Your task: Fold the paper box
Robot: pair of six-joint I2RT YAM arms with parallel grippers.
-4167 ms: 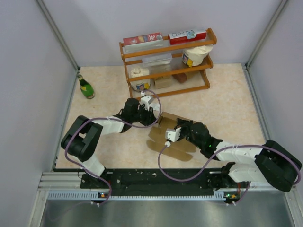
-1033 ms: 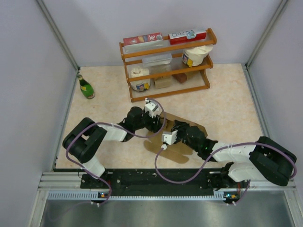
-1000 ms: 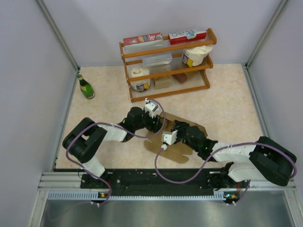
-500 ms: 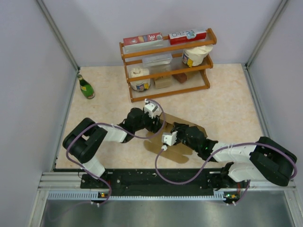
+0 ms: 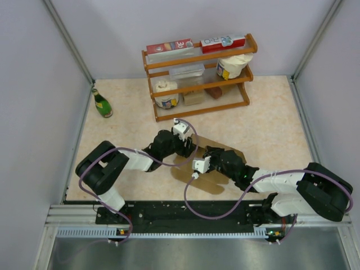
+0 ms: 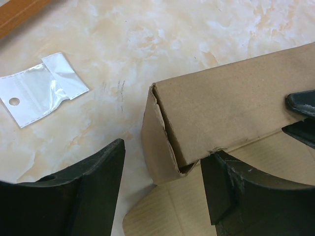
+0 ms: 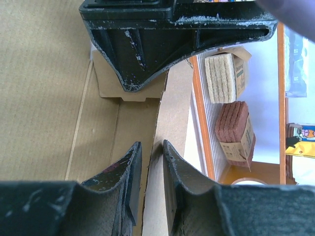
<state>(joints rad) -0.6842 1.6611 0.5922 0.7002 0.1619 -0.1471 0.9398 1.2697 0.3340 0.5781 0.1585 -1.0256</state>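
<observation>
The paper box (image 5: 209,181) is plain brown cardboard lying mid-table, partly folded, with its back wall raised. In the left wrist view its raised corner (image 6: 170,142) stands between my open left gripper's (image 6: 162,194) fingers; whether they touch it I cannot tell. The left gripper (image 5: 190,147) is at the box's back left. My right gripper (image 5: 209,156) sits over the box's middle. In the right wrist view its fingers (image 7: 133,182) are pinched on the upright edge of the box wall (image 7: 170,123). The left gripper's black fingers (image 7: 147,54) show just ahead.
A wooden rack (image 5: 199,79) with red cartons, tubs and sponges stands behind the box, close to the raised wall (image 7: 199,113). A green bottle (image 5: 102,103) stands at the far left. A clear plastic bag (image 6: 39,88) lies on the table left of the box corner.
Both grippers have shifted slightly since four seconds ago, and the box's back wall is raised. Over the last second the left gripper edged a little to the right.
</observation>
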